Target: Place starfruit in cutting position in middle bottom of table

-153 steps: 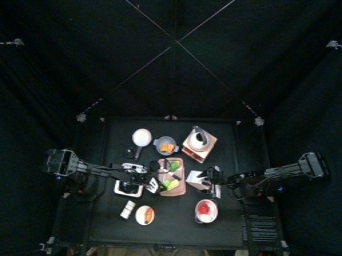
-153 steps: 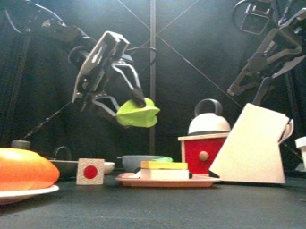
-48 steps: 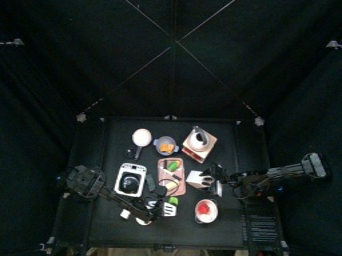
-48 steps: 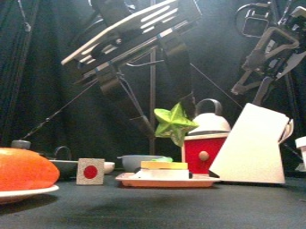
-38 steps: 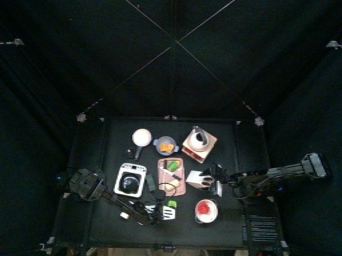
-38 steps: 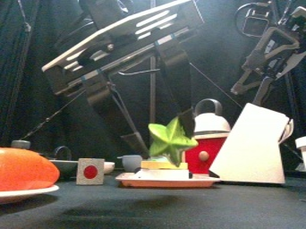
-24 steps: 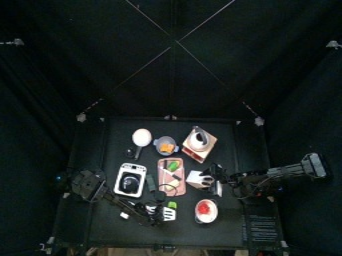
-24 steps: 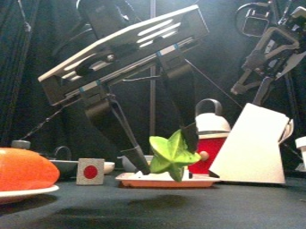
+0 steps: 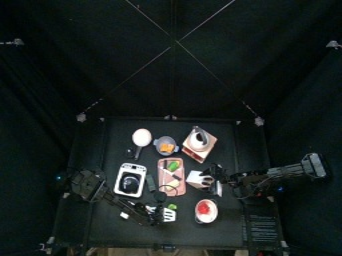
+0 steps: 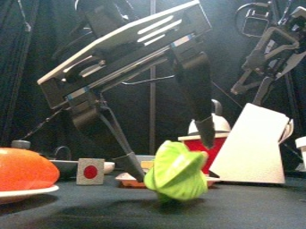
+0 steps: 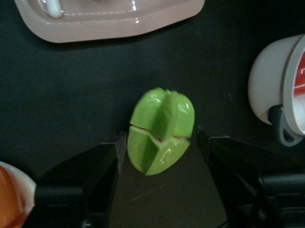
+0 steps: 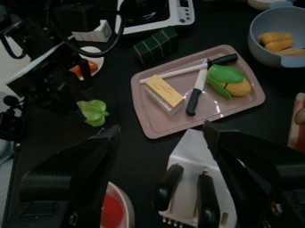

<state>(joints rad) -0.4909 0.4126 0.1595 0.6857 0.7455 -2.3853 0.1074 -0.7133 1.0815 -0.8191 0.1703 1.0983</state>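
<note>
The left gripper [image 11: 162, 151] had opened its jaws around the starfruit [image 11: 160, 142], low over the table [image 11: 71, 98] near its front edge. The right gripper [image 12: 155, 141] hung open beside the pink tray [image 12: 167, 111].

orange fruit [image 10: 21, 169] cut by frame edge, white bowl [image 11: 281, 85] partly cropped

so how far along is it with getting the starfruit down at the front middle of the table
Done: the starfruit has been carried to the middle front strip of the table, ahead of the pink tray. In hand: the left end effector has opened its jaws around it; the front view shows it low, but contact with the table can't be confirmed. Left: draw the open jaws away. The right end effector hangs by the tray, holding nothing.
</note>
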